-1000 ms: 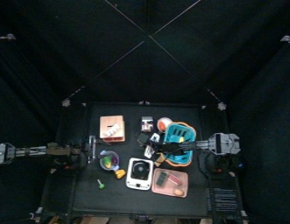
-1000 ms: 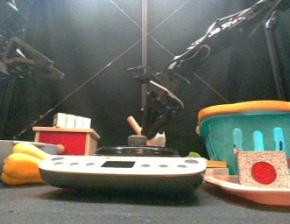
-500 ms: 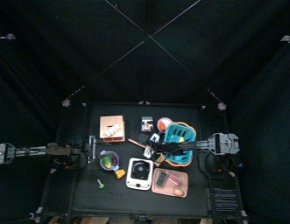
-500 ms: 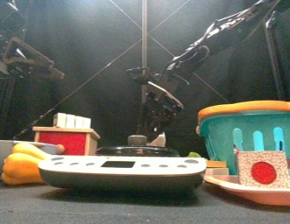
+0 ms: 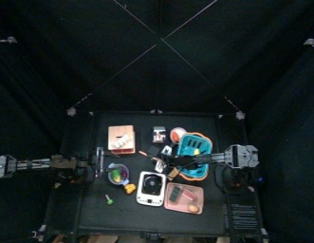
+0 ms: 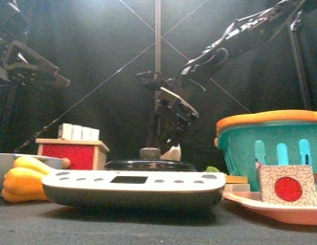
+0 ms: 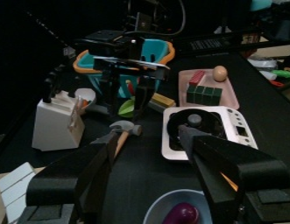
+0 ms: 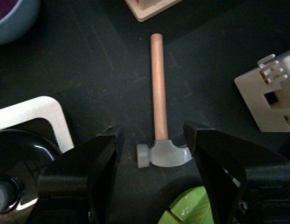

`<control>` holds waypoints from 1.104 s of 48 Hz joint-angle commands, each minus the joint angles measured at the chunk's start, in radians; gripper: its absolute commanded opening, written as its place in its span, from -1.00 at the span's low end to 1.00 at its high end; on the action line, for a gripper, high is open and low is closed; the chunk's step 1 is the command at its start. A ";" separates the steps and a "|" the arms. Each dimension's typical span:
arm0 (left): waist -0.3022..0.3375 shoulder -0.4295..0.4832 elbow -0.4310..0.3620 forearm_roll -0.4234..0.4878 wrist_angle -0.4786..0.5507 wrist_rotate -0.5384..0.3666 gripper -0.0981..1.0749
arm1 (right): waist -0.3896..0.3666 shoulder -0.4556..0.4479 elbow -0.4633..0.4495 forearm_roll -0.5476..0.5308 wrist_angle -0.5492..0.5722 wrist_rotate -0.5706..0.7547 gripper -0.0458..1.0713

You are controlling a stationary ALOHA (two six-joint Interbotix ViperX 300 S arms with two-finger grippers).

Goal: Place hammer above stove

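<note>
Top view: you've got the stove (image 5: 150, 187) near the desk's (image 5: 93, 207) front edge, white slab w/ black burner. The hammer (image 5: 160, 153) lies just behind it, on the far side, a thin tan stick; the right gripper (image 5: 170, 161) hangs over it. Left arm rests at the desk's left edge. No writing legible here.

Front view: stove (image 6: 135, 185) is low and wide in the foreground. Right gripper (image 6: 161, 144) hangs behind it, pointing down, and the hammer's grey head (image 6: 150, 153) is hidden behind the stove. Handle hidden. The card w/ a red disc at right has no text you can read.

Left wrist view: left gripper (image 7: 153, 179) has its jaws spread wide, nothing between them. Hammer (image 7: 119, 136) lies flat on the desk just beside the stove (image 7: 207, 133), apart from it. No brand marks readable.

Right wrist view: right gripper (image 8: 152, 163) jaws stand well apart, straddling the hammer's (image 8: 158, 92) head end w/o touching it. Hammer lies loose on the desk. Looks like a light, stiff toy: slim round handle, prob. smooth, so it may roll or slip. I'd say take it on the handle close to the grey head, jaws across the shaft. No labels visible.
</note>
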 commanded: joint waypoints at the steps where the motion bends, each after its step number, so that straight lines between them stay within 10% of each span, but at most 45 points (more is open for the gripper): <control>1: 0.002 0.008 -0.014 0.002 -0.005 0.000 0.75 | 0.003 -0.017 -0.026 -0.002 0.006 0.000 0.68; 53: 0.002 0.008 -0.014 0.000 -0.005 0.000 0.75 | 0.046 0.051 -0.118 0.008 0.252 0.005 0.68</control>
